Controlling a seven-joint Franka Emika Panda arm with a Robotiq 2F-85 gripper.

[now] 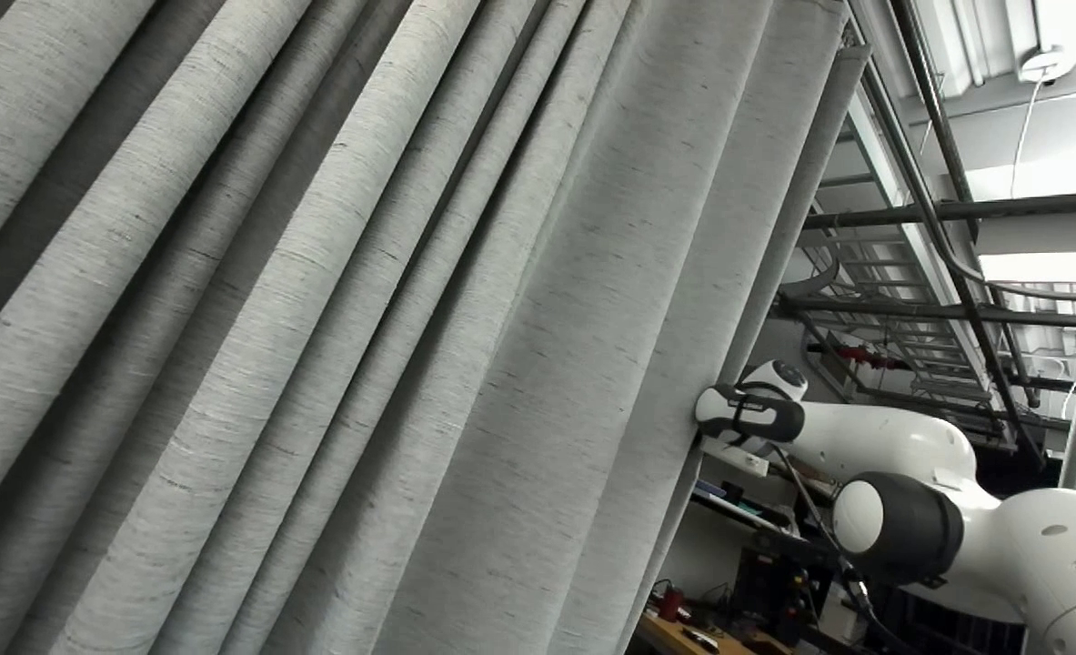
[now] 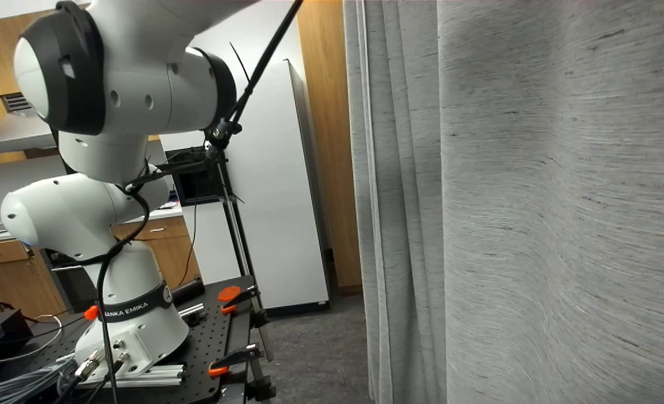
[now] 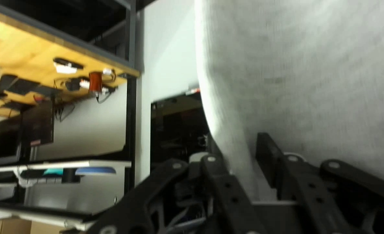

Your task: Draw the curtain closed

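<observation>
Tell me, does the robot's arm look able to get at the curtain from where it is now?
Probably yes. In the wrist view, the edge of the curtain runs down between the parted fingers of the gripper, and nothing seems to block the way.

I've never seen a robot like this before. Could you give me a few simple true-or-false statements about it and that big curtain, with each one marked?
1. The curtain hangs in deep folds. True.
2. The robot arm is mostly white. True.
3. The robot arm stands directly on the floor. False: it is mounted on a black board with rows of small holes.
4. The curtain is bright red. False: it is light grey.
5. In the wrist view, curtain fabric shows between the fingers. True.
6. The curtain fills the whole wrist view. False: a wooden tabletop shows there too.
</observation>
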